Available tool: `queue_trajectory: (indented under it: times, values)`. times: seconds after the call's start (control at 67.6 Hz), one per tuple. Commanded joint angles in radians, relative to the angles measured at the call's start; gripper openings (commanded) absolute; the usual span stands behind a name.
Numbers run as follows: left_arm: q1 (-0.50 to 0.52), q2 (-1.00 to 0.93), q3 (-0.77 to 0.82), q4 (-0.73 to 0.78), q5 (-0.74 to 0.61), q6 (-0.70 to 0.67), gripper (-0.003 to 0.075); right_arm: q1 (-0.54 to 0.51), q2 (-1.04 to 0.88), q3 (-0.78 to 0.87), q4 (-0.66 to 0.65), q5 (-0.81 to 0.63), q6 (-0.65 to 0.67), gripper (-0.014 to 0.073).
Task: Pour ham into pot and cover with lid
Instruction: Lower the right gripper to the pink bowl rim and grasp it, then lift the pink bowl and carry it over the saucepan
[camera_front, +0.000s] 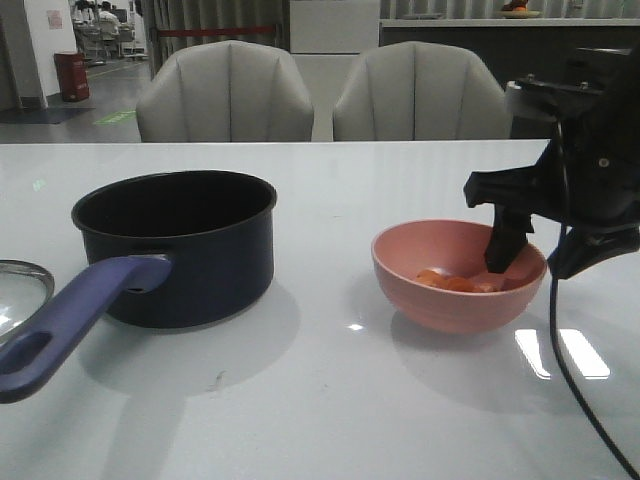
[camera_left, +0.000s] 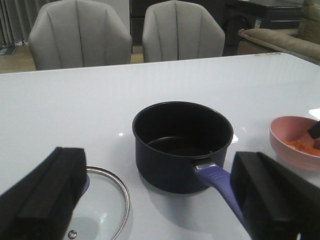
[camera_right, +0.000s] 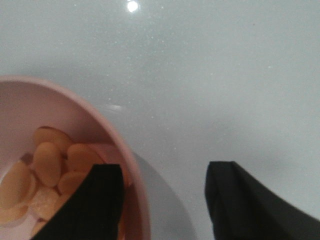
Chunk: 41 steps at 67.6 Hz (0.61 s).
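Note:
The dark navy pot (camera_front: 175, 245) stands on the left of the white table, empty, its purple-blue handle (camera_front: 70, 320) pointing to the near left. The glass lid (camera_front: 20, 290) lies flat at the left edge. It also shows in the left wrist view (camera_left: 107, 200), its knob mostly hidden behind a finger. Orange-pink ham (camera_front: 455, 281) lies in the pink bowl (camera_front: 458, 275) on the right. My right gripper (camera_right: 165, 200) is open and straddles the bowl's right rim (camera_right: 135, 170), one finger inside by the ham (camera_right: 50, 165). My left gripper (camera_left: 160, 210) is open and empty, above the table between lid and pot handle.
Two grey chairs (camera_front: 225, 90) (camera_front: 420, 90) stand behind the table's far edge. The right arm's black cable (camera_front: 570, 370) hangs down to the table's near right. The pot (camera_left: 182, 145) and the bowl (camera_left: 292, 142) stand about half a bowl's width apart.

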<state>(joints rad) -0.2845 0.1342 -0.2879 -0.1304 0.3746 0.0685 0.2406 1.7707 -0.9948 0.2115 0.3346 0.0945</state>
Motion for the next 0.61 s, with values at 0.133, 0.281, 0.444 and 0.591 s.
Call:
queue_trajectory:
  times: [0.133,0.281,0.444,0.591]
  values:
    - [-0.009,0.01,-0.026,-0.014,-0.078,-0.001,0.0617,-0.001,0.007,-0.153,0.046,0.076,0.0,0.0132]
    - [-0.009,0.01,-0.026,-0.014,-0.078,-0.001,0.0617,0.01,-0.013,-0.269,0.053,0.14,-0.01,0.0144]
    - [-0.009,0.01,-0.026,-0.014,-0.078,-0.001,0.0617,0.075,-0.028,-0.382,0.053,0.126,-0.067,0.0144]
    - [-0.009,0.01,-0.026,-0.014,-0.078,-0.001,0.0617,0.19,-0.026,-0.459,0.053,0.056,-0.083,0.0144]
